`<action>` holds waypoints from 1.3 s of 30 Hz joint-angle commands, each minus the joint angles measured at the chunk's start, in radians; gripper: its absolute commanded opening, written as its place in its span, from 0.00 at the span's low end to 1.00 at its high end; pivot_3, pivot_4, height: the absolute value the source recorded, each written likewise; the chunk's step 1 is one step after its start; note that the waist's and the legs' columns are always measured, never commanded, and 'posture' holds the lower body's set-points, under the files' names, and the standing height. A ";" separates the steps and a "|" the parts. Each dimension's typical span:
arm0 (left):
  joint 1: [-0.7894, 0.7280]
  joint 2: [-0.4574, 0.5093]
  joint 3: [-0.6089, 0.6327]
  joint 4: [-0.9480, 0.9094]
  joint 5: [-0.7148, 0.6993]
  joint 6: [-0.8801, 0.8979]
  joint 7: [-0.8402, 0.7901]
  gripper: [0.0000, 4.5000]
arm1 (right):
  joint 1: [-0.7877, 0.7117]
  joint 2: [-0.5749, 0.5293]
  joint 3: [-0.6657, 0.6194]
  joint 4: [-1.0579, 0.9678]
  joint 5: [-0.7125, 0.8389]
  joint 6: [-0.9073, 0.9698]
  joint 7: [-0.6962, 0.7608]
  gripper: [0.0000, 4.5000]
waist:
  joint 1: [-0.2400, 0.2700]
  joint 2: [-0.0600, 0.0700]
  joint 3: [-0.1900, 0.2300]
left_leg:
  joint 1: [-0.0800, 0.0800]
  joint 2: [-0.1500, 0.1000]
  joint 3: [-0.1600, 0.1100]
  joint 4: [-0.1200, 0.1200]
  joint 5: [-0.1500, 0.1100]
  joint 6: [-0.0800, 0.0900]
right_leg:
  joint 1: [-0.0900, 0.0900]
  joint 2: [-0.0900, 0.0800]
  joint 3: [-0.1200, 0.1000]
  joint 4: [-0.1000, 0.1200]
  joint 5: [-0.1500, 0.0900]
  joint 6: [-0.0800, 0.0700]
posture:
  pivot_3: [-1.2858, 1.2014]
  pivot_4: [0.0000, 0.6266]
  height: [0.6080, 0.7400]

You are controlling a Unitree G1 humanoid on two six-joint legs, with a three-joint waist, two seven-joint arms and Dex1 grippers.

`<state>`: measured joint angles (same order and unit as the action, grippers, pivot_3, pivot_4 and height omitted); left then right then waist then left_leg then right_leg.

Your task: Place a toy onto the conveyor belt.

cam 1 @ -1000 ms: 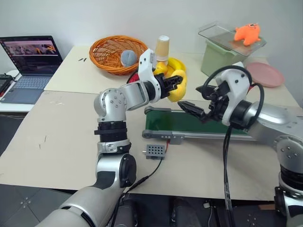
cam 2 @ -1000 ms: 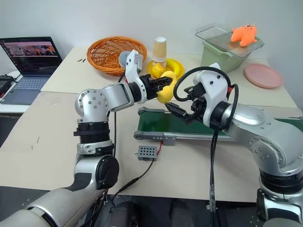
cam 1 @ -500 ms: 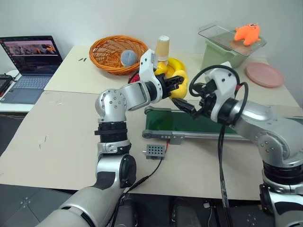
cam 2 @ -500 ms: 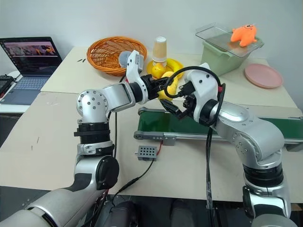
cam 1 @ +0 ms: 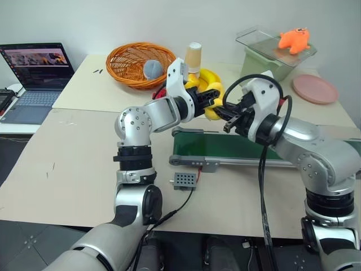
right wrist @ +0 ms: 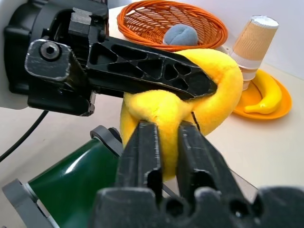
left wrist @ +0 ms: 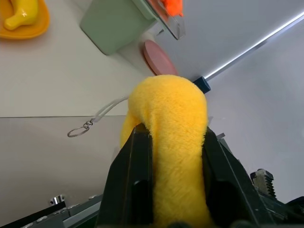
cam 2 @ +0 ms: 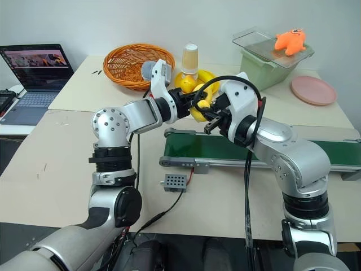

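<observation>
The yellow plush toy (right wrist: 190,102) hangs above the near end of the conveyor belt (cam 1: 237,148), gripped by both grippers at once. The left gripper (cam 1: 211,100) has its jaws clamped on its curved body; the right gripper (cam 2: 206,114) pinches its lower part. The belt's long axis runs crosswise on the desk (cam 1: 73,164).

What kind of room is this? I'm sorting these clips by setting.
Probably a robotics test lab: a small tabletop conveyor belt on pale tables, an open laptop beside them, and toys and props like an orange wicker basket.
</observation>
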<state>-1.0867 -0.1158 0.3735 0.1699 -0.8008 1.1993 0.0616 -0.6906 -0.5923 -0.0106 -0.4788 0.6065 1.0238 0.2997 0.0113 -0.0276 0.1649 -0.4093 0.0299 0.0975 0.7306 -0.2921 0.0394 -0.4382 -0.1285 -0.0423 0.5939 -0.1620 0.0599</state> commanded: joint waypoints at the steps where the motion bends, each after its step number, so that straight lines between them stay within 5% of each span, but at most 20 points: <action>1: -0.005 -0.044 -0.025 -0.036 -0.044 -0.017 -0.032 0.22 | -0.019 0.005 -0.014 -0.019 -0.013 -0.027 0.020 0.00 | 0.000 0.000 0.000 | 0.000 0.000 0.000 0.000 0.000 0.000 | 0.000 0.000 0.000 0.000 0.000 0.000 | 0.52 0.24 1.00; 9: -0.051 -0.029 0.034 -0.030 -0.128 0.003 -0.010 0.80 | -0.017 0.003 -0.014 -0.014 -0.035 -0.027 0.044 0.00 | 0.000 0.000 0.000 | 0.000 0.000 0.000 0.000 0.000 0.000 | 0.000 0.000 0.000 0.000 0.000 0.000 | 0.52 0.24 1.00; 17: -0.125 0.185 0.083 -0.023 -0.215 0.127 -0.057 0.80 | 0.012 -0.097 -0.030 -0.018 -0.064 -0.043 0.125 0.00 | -0.002 0.000 0.000 | 0.000 0.000 0.000 0.000 0.000 0.000 | 0.000 0.000 0.000 0.000 0.000 0.000 | 0.52 0.24 1.00; 23: -0.105 0.398 -0.001 -0.043 -0.209 0.216 -0.213 0.80 | 0.047 -0.246 -0.028 -0.008 -0.117 -0.093 0.225 0.00 | -0.004 0.000 0.000 | 0.001 0.000 0.000 -0.002 0.001 -0.001 | 0.000 0.000 0.000 0.000 0.000 0.000 | 0.52 0.24 1.00; 28: -0.017 0.607 -0.154 -0.136 -0.214 0.263 -0.464 0.80 | 0.034 -0.341 0.008 -0.001 -0.193 -0.197 0.319 0.00 | -0.008 0.001 0.000 | 0.002 0.000 0.001 -0.003 0.002 -0.003 | 0.000 0.000 0.000 0.000 0.000 0.000 | 0.52 0.24 1.00; 33: 0.083 0.844 -0.399 -0.289 -0.130 0.129 -0.804 0.80 | 0.020 -0.420 0.102 -0.031 -0.303 -0.361 0.441 0.00 | -0.017 0.001 0.000 | 0.002 0.001 0.003 -0.005 0.003 -0.005 | -0.001 0.001 0.000 0.000 -0.001 -0.001 | 0.52 0.24 1.00; 39: 0.110 0.977 -0.537 -0.322 -0.003 -0.038 -1.031 0.80 | -0.020 -0.420 0.230 -0.030 -0.481 -0.577 0.521 0.00 | -0.016 0.001 0.000 | 0.003 0.002 0.009 -0.004 0.003 -0.005 | -0.002 0.001 0.000 0.000 -0.003 -0.002 | 0.52 0.24 1.00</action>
<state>-0.9674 0.8314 -0.1518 -0.1358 -0.8520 1.2318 -0.9022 -0.6844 -1.0069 0.2006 -0.4903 0.2007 0.5410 0.7999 -0.0046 -0.0269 0.1652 -0.4067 0.0315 0.1067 0.7263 -0.2893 0.0342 -0.4404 -0.1278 -0.0420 0.5943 -0.1647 0.0574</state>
